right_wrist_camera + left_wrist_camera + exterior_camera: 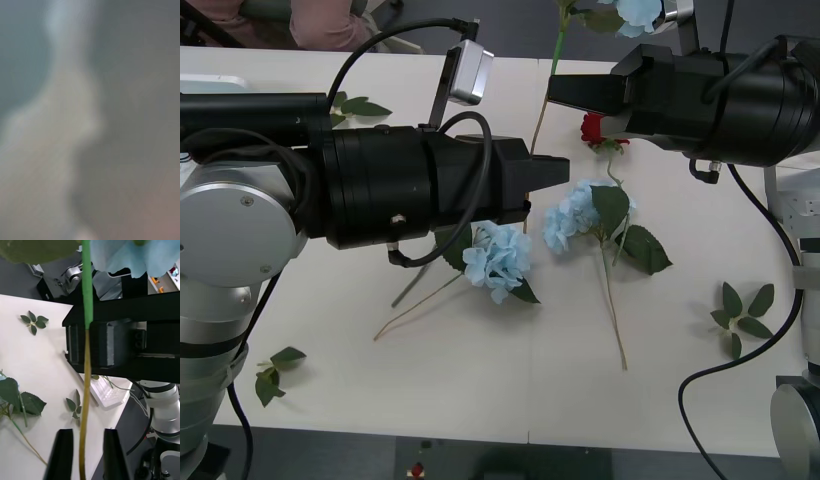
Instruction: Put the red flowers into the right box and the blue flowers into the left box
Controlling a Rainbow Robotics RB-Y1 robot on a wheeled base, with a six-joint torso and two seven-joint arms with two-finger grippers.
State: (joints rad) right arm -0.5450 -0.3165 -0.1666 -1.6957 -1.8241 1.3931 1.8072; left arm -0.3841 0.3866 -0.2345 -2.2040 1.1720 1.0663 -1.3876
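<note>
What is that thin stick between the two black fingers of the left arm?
A blue flower's stem runs between the left gripper's open fingers, seen from the left wrist camera; the right gripper holds it higher up.

front view: camera high above arms, faces forward and down at white table (480, 380); both forearms cross upper frame, close under lens. left wrist view: looks along own fingers (63, 453), close to held stem (85, 382), faces across table toward right gripper (92, 343) and room beyond. right wrist view: lens too near something, all blur, facing cannot tell. shared by front and left wrist views: stem, right gripper (552, 92), leaf sprig (742, 315) (33, 321), table edge.
</note>
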